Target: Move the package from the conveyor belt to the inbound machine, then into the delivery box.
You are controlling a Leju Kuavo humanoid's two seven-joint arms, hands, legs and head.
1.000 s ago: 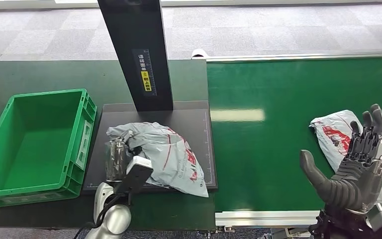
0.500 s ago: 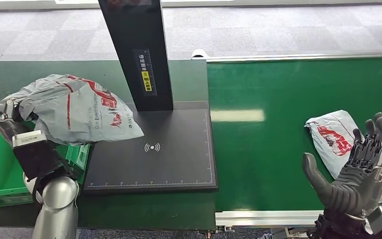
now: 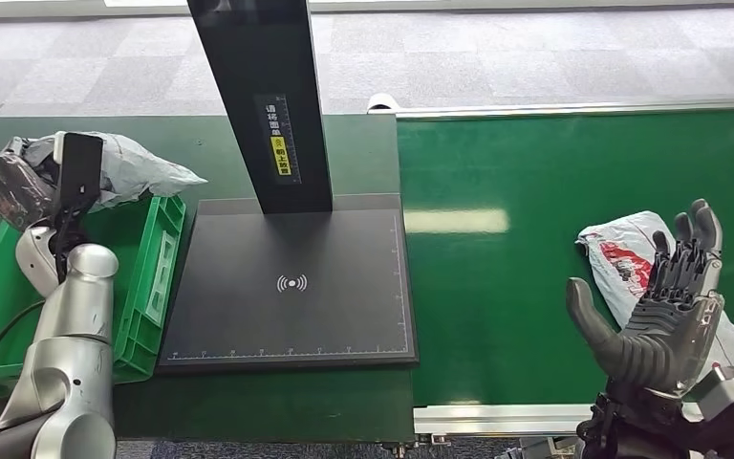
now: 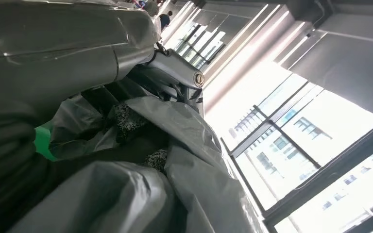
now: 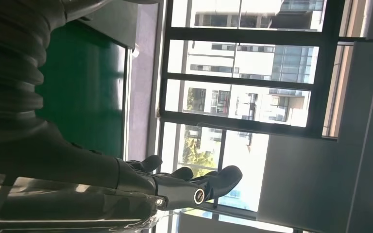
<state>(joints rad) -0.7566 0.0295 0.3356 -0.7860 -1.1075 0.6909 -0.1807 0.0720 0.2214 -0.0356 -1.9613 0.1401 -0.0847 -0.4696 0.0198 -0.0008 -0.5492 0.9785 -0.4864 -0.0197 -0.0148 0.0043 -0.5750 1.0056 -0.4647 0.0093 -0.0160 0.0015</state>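
Your left hand is clutching the package over the green box, release pending; your right hand is hovering spread, empty.

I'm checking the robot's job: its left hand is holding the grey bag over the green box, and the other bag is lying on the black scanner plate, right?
Not quite. The head view shows the other bag lying on the green conveyor belt, not the black scanner plate. The left hand does hold the grey bag over the green box.

i count two grey packages: one in my left hand at far left, one on the conveyor belt at right. one green delivery box, one inbound machine.
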